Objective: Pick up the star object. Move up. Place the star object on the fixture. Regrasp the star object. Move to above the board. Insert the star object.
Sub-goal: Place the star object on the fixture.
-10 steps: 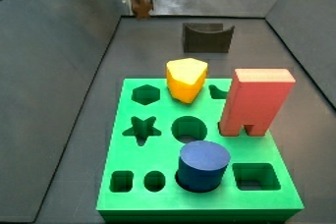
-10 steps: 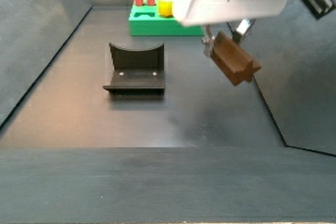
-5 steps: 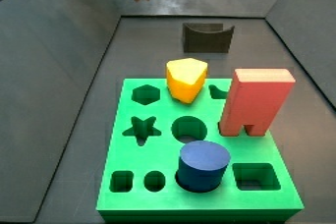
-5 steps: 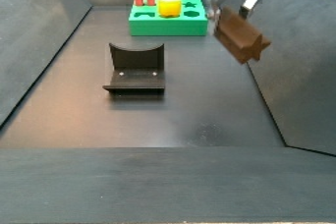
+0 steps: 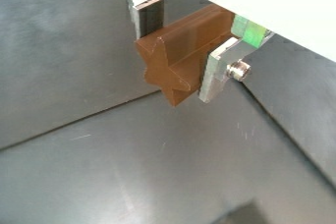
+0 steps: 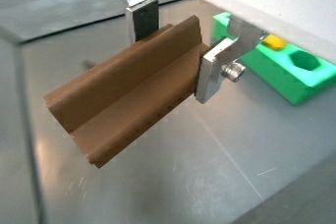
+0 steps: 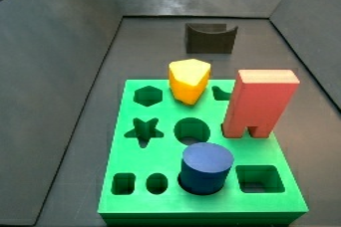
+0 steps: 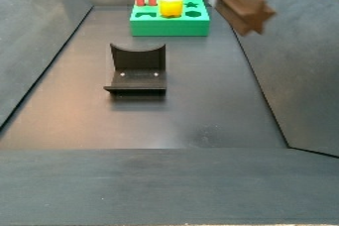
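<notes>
My end effector (image 5: 182, 49) is clamped on the brown star piece (image 5: 184, 56), one silver finger (image 6: 218, 69) on each side, and I am holding it high above the desk (image 8: 172, 111). In both side views the piece shows, near the upper edge, well clear of everything below.

The fixture (image 8: 135, 71) stands empty on the dark floor, between me and the green board (image 7: 200, 151).

The main risk I see is in the set-down. The star piece (image 6: 125, 100) is long and hangs tilted out of my fingers, so it may meet the fixture crooked and tip or roll off once I release. A tilted piece there would spoil the regrasp. The star hole (image 7: 144, 129) sits close to the yellow block (image 7: 189, 80) and the blue cylinder (image 7: 205, 167), so a skewed hold would likely jam at the rim or knock a neighbour.
</notes>
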You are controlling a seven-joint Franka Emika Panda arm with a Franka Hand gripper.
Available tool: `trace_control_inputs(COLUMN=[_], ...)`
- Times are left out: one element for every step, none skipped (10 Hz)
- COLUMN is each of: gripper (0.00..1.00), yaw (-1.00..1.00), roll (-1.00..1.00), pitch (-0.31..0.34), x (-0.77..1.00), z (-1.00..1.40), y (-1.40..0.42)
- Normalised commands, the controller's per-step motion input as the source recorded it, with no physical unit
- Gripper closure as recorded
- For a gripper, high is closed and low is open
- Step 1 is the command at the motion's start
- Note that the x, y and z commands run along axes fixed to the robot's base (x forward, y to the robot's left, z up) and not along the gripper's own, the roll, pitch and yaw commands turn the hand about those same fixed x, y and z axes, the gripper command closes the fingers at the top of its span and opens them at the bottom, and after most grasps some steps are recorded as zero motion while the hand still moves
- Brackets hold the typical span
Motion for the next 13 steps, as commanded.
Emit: trace_control_inputs(gripper=[1.00, 1.00, 1.00, 1.00, 1.00, 1.00, 1.00, 1.00, 1.00, 1.00, 1.00, 1.00, 1.00], yaw=[-1.00, -0.87, -0.69, -0.41, -0.31, -0.18, -0.11, -0.08, -0.07, -0.04, -0.04, -0.03, -0.03], roll=[-0.11, -0.16, -0.16, -0.15, -0.15, -0.14, -0.14, -0.14, -0.14, -0.14, -0.14, -0.13, -0.13], pitch=[0.179, 0.224, 0.209, 0.162, 0.150, 0.132, 0.125, 0.125, 0.129, 0.146, 0.144, 0.142, 0.143], x=[1.00, 1.00, 1.00, 1.00, 1.00, 1.00, 1.00, 1.00, 1.00, 1.00, 1.00, 1.00, 1.00], z=[0.12, 0.11, 0.10, 0.08, 0.08, 0.07, 0.06, 0.05, 0.05, 0.04, 0.04, 0.03, 0.03], y=[-0.32, -0.26, -0.23, -0.20, -0.19, -0.16, -0.13, -0.11, -0.10, -0.08, -0.07, -0.05, -0.04])
